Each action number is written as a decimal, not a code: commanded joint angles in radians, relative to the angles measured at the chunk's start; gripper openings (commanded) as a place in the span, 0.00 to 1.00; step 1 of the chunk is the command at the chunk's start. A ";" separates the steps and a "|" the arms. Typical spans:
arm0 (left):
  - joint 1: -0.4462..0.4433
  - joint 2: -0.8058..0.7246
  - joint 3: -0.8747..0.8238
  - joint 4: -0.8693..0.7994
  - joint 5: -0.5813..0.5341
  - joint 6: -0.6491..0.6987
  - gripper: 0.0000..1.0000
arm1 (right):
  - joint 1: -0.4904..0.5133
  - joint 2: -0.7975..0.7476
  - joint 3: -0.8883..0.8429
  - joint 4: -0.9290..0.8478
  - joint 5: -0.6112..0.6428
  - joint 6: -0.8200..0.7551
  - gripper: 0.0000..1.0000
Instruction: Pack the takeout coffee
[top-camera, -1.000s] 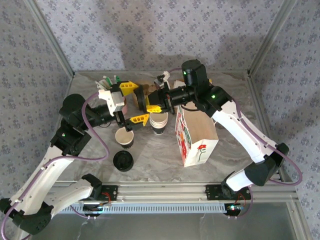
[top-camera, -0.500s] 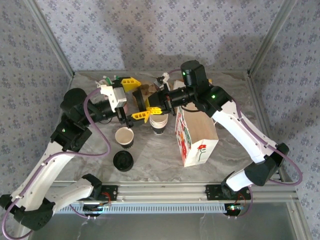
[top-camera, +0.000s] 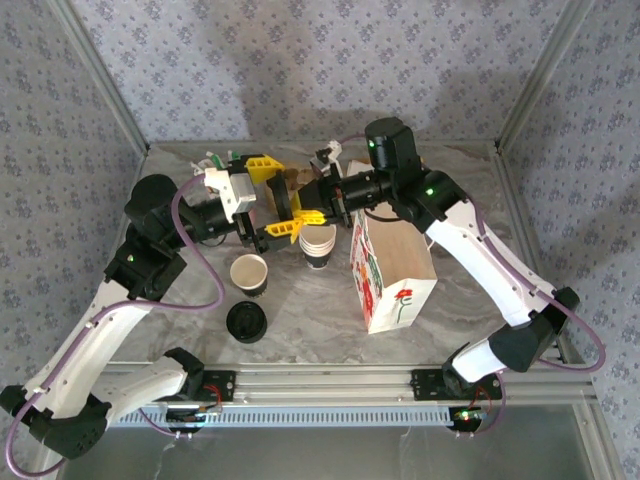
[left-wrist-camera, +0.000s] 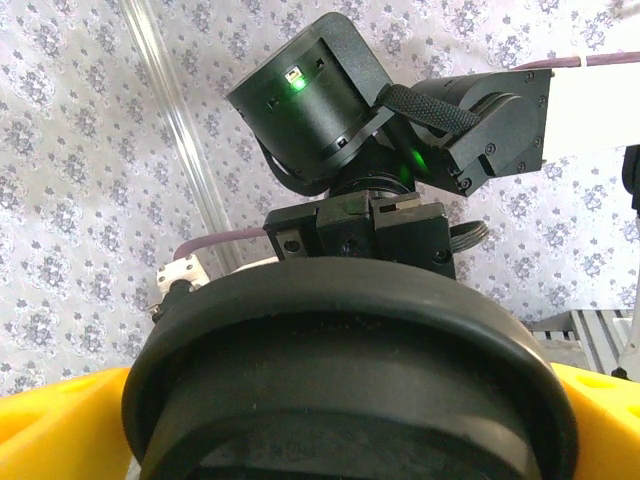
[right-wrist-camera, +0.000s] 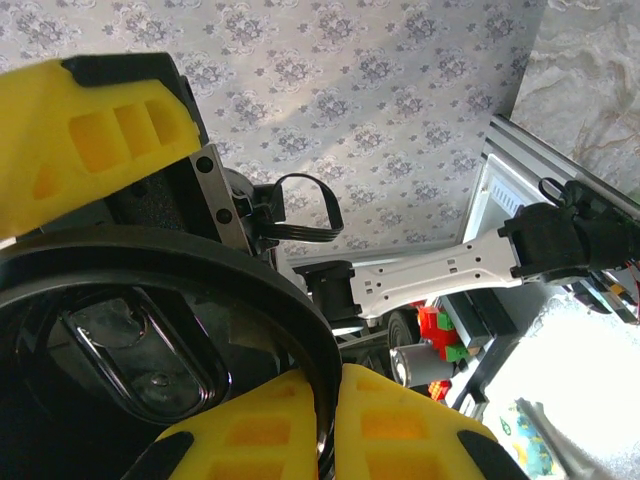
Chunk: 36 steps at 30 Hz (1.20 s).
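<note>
On my left, the left tool (top-camera: 277, 197) stands wide open. Its yellow fingers (left-wrist-camera: 60, 420) sit on either side of the black lid of the takeout coffee (left-wrist-camera: 350, 380), and I cannot tell whether they touch it. Below it on the counter (top-camera: 300, 310) sits a lidless cup (top-camera: 249, 272), and nearer me a loose black lid (top-camera: 246, 322) lies flat. The lid itself is between the two tools, over the back middle of the counter. From the right wrist view I see the right tool (right-wrist-camera: 328, 400) closed to a narrow pinch on the lid's rim. A stack of white cups (top-camera: 319, 245) stands just under that meeting point. Just to the right of the stack is a paper bag (top-camera: 392, 268) with a flower print, upright.
</note>
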 joint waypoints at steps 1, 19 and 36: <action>-0.001 -0.011 -0.004 0.043 -0.016 -0.004 0.93 | -0.013 -0.026 -0.017 0.020 -0.026 -0.024 0.09; -0.001 0.001 0.004 0.033 -0.005 0.015 0.83 | -0.024 -0.034 -0.027 0.038 -0.023 -0.022 0.14; -0.002 -0.119 -0.004 -0.388 -0.193 0.208 0.80 | -0.210 -0.069 0.209 -0.322 0.003 -0.228 0.35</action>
